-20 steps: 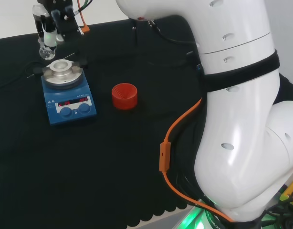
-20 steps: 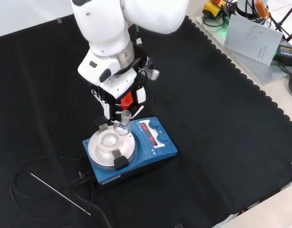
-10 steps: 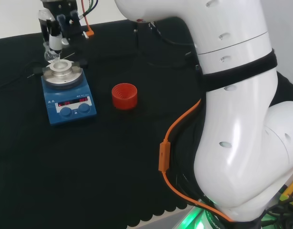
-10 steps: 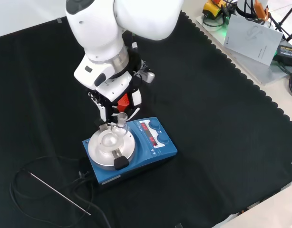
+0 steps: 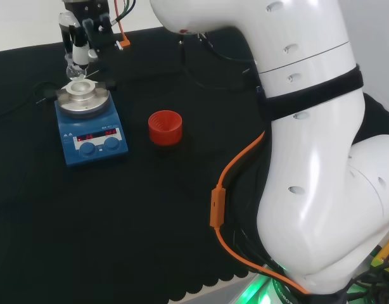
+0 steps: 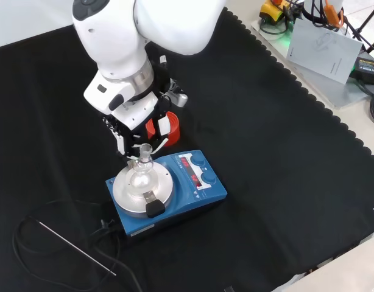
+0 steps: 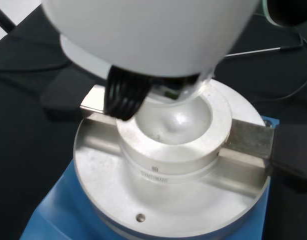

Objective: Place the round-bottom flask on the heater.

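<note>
Clear glass catches the light in the head view, where the flask [image 5: 75, 69] hangs by its neck from the hand [image 5: 80, 39], the bulb down. Held that way, I judge, the round bottom can drop straight into the bowl-shaped seat on top of the heater [image 5: 88, 123]. The flask sits directly below the hand and just above the grey metal block, at the far left of the black surface [image 5: 150, 209]. A red ribbed ring [image 5: 165, 127] stands apart to the right of the heater, with nothing on it.

In the front view the hand [image 6: 131, 135] comes down from the top, its fingers curled round the flask's neck, so the flask [image 6: 142, 170] hangs under them with its bulb over the middle of the heater's round top [image 6: 169, 185]. Whether the glass already touches the metal I cannot tell from here. A thin rod [image 6: 74, 246] and cable lie on the cloth to the lower left.

In the wrist view the heater's hollow [image 7: 176, 122] lies just beyond the palm, with dark fingers [image 7: 124, 97] at its rim and the clear curve of the flask [image 7: 198, 90] at the hollow's edge, seemingly not quite seated.
</note>
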You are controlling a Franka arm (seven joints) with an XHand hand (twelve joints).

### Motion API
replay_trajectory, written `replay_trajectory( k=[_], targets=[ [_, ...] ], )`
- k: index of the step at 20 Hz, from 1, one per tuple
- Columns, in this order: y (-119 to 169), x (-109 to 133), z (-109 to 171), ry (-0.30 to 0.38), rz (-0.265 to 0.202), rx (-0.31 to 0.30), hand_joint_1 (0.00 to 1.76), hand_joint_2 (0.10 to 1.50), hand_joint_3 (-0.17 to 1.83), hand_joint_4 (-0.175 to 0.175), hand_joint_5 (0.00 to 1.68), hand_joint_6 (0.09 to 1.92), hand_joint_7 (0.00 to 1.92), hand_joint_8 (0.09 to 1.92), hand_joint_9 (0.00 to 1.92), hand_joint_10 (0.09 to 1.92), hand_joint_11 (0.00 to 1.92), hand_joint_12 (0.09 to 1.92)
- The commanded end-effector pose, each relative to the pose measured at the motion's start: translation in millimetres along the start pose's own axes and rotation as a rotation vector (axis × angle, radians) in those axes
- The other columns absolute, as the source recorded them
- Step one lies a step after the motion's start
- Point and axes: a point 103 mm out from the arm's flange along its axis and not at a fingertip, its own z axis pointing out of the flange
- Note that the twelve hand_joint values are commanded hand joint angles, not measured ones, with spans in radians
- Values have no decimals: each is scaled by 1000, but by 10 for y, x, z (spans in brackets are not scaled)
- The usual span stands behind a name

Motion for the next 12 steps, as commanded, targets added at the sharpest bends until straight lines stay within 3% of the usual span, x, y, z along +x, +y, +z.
replay_trajectory(
  k=[1, 12],
  targets=[
    [28, -27, 22, 0, -4, 2, 1345, 336, 1151, -175, 1304, 759, 1548, 580, 1753, 289, 1624, 800],
    [165, 80, 109, -7, -20, 18, 1345, 335, 1152, -175, 1305, 759, 1549, 579, 1755, 286, 1620, 800]
  ],
)
